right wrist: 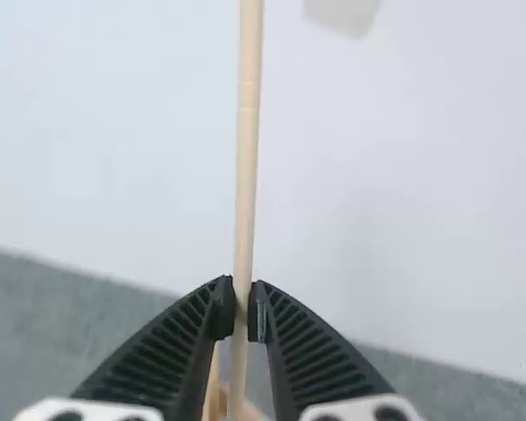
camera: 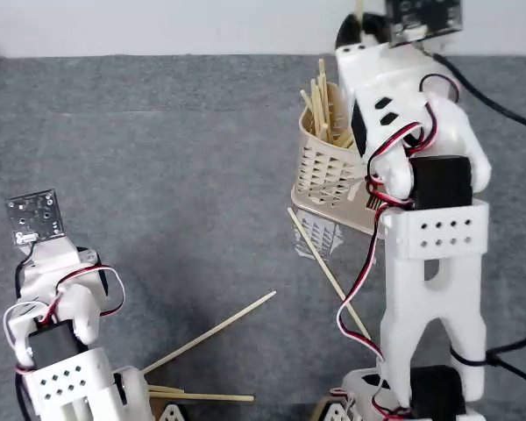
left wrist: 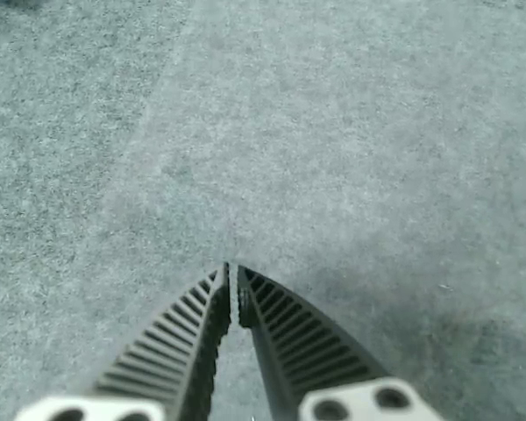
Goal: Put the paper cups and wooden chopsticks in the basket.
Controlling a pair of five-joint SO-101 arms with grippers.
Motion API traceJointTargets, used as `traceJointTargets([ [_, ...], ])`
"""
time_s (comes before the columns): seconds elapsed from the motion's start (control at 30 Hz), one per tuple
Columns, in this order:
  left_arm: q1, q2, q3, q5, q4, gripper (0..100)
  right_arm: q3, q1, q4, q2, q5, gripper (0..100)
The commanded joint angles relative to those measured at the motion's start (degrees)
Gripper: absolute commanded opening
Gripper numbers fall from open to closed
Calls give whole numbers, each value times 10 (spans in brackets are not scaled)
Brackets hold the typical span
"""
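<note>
My right gripper [right wrist: 239, 311] clamps a pale wooden chopstick [right wrist: 245, 158] near the cream slotted basket [camera: 329, 171]. My left gripper [left wrist: 232, 285] sits pinched together, holding nothing, over the grey felt mat [camera: 158, 158], where loose chopsticks [camera: 215, 331] lie.

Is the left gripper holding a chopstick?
No, the left gripper is shut with nothing between its tips, over the grey mat.
</note>
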Motion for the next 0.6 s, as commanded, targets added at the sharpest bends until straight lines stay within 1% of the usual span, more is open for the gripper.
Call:
traceJointTargets([
  [0.0, -1, -11, -3, -5, -16, 15, 52, 8, -87, -27, -10, 9],
  [0.13, -1, -11, -3, -5, -16, 15, 181, 21, -209, -36, -8, 9],
  [0.2, -1, -11, -3, -5, -16, 15, 230, 23, -238, -47, -9, 9],
  [0.37, -1, -11, 10, -5, -38, 15, 307, 24, -246, -73, -7, 17],
  [0.47, -1, -11, 22, -5, -59, 15, 327, 24, -242, -80, -8, 95],
  [0.53, -1, -11, 22, -5, -57, 15, 316, 22, -212, -81, -8, 142],
  [0.57, -1, -11, 22, -5, -57, 15, 301, 21, -188, -86, -9, 147],
])
